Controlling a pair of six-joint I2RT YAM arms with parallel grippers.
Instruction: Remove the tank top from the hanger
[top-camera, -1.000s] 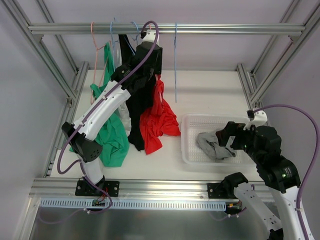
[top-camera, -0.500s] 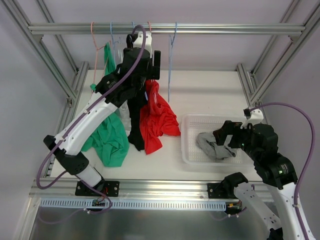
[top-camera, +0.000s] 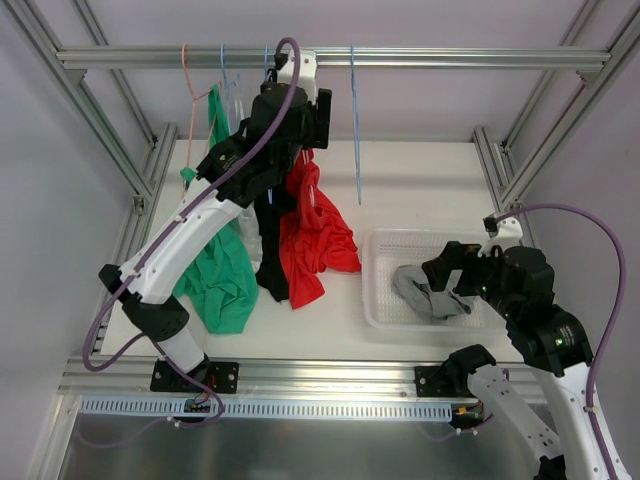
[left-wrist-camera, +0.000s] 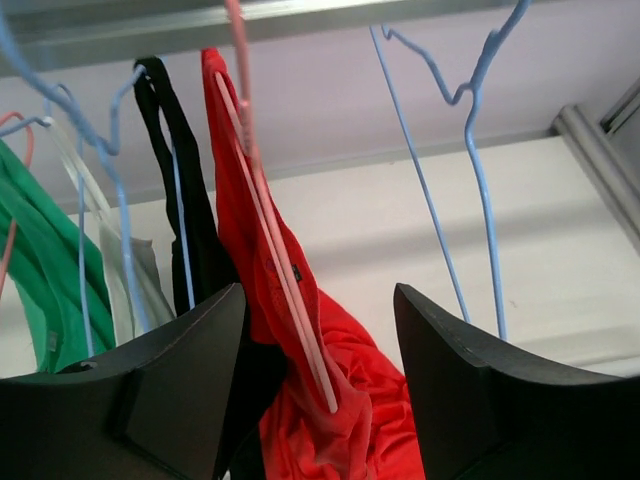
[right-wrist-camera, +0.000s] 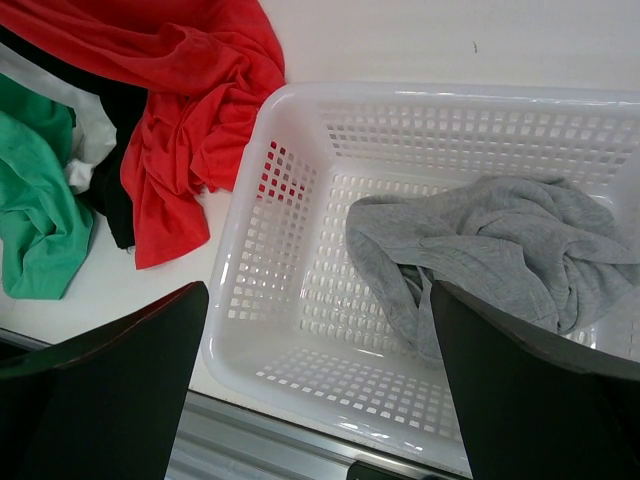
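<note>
The red tank top (top-camera: 318, 235) hangs from a pink hanger (left-wrist-camera: 270, 230) on the top rail (top-camera: 450, 57), its lower part bunched on the table. My left gripper (top-camera: 297, 100) is raised up by the rail and open. In the left wrist view (left-wrist-camera: 320, 400) the hanger's arm and the red strap (left-wrist-camera: 290, 320) lie between the jaws, with no visible contact. My right gripper (top-camera: 450, 270) is open and empty, hovering over a white basket (top-camera: 375, 300); it shows open in the right wrist view too (right-wrist-camera: 320, 380).
A black tank top (top-camera: 272, 250) on a blue hanger, a white garment and a green tank top (top-camera: 222, 280) hang left of the red one. An empty blue hanger (top-camera: 355, 130) hangs to its right. A grey garment (right-wrist-camera: 490, 250) lies in the basket (right-wrist-camera: 290, 260).
My left gripper shifted left along the rail, then back right and slightly up. The empty blue hanger swung left and back. The right arm barely moved.
</note>
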